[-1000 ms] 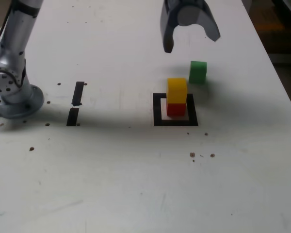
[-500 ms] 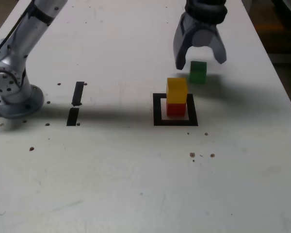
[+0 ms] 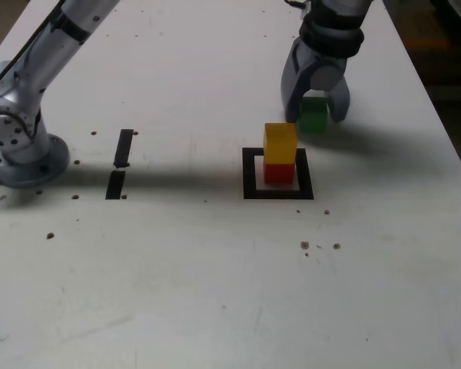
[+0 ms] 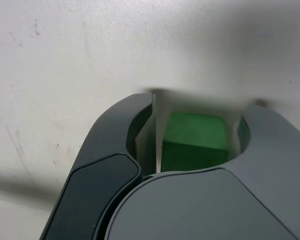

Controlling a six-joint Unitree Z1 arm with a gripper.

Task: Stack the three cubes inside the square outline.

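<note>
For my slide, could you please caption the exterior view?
Open gripper straddles green cube; yellow cube tops red.

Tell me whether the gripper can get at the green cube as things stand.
Probably yes: the gripper is open and already straddles the green cube, a finger on either side, and the yellow cube stacked nearby stands clear of it.

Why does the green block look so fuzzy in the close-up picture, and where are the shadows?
Wrist view: the green cube sits too close to the lens, so it and the pincer blur. Exterior view: sharper; a long dark shadow crosses the table by the outline.
</note>
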